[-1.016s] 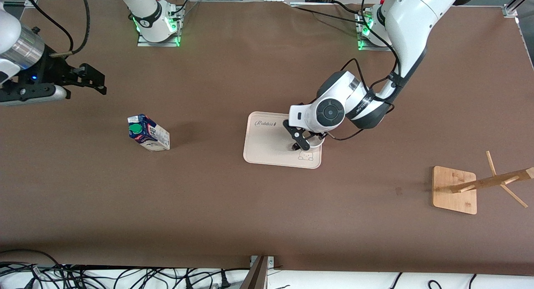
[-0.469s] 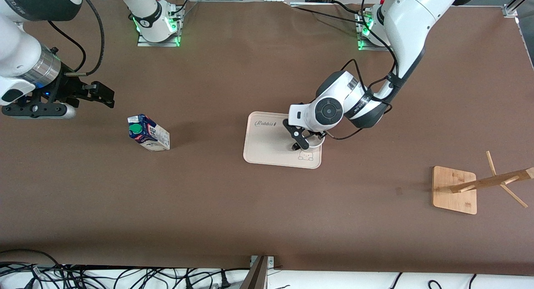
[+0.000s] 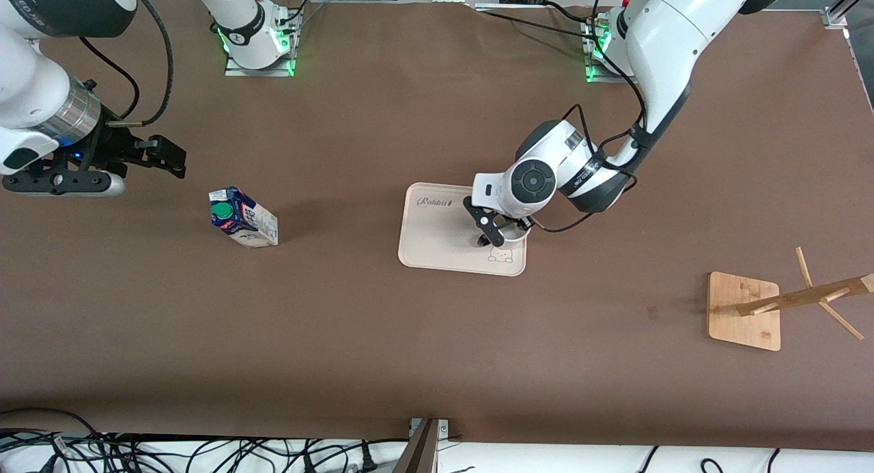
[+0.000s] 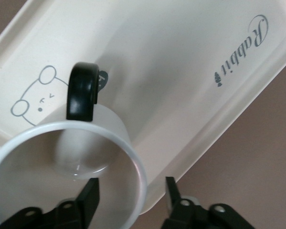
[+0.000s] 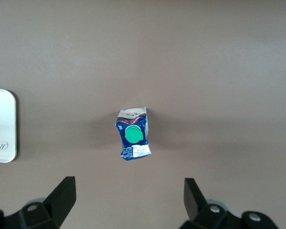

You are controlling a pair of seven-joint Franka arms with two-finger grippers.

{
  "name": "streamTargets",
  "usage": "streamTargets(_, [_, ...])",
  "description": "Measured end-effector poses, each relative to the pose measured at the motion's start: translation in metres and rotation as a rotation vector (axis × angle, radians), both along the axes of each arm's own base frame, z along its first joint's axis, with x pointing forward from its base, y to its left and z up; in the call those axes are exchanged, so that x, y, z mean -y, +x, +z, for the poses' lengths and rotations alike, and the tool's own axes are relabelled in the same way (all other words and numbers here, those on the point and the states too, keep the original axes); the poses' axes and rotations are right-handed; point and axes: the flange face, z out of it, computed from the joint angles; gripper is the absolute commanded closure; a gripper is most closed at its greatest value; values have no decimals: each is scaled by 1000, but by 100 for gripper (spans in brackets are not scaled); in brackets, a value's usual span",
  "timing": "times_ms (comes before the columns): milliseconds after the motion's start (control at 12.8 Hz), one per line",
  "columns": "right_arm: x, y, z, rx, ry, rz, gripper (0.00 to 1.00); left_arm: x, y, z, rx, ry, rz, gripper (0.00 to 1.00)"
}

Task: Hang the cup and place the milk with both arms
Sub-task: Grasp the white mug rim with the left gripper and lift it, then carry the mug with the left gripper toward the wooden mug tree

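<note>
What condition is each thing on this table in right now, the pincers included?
cup: upright on the tray, mouth up, empty.
milk: standing on the table, green cap on.
tray: flat, holding only the cup.
wooden rack: upright, nothing hung on it.
left pincer: one finger inside the cup's rim, one outside.
right pincer: open, above the milk.

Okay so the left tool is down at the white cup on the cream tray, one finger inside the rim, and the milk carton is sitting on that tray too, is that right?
Not quite. The left tool does straddle the cup rim on the tray, but the milk carton stands on the bare table toward the right arm's end, apart from the tray, as the front view shows.
</note>
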Motion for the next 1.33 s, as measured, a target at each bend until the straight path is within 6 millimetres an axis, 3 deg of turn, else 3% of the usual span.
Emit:
streamTargets(312, [17,3,-2,-5,19,-20,0,6,0,5,14,2,58,100])
streamTargets(625, [15,3,-1,1,21,-16,0,14,-4,12,18,6,117,100])
streamTargets(938, [27,10,2,46,24,-36,0,12,-1,17,24,16,152,100])
streamTargets(1016, [28,11,2,50,25,-38,0,10,3,30,39,21,170,100])
streamTargets(1094, [28,11,2,51,25,-38,0,6,10,55,74,21,189,100])
streamTargets(1328, [28,12,-1,49,25,-38,0,-35,33,178,261,45,267,100])
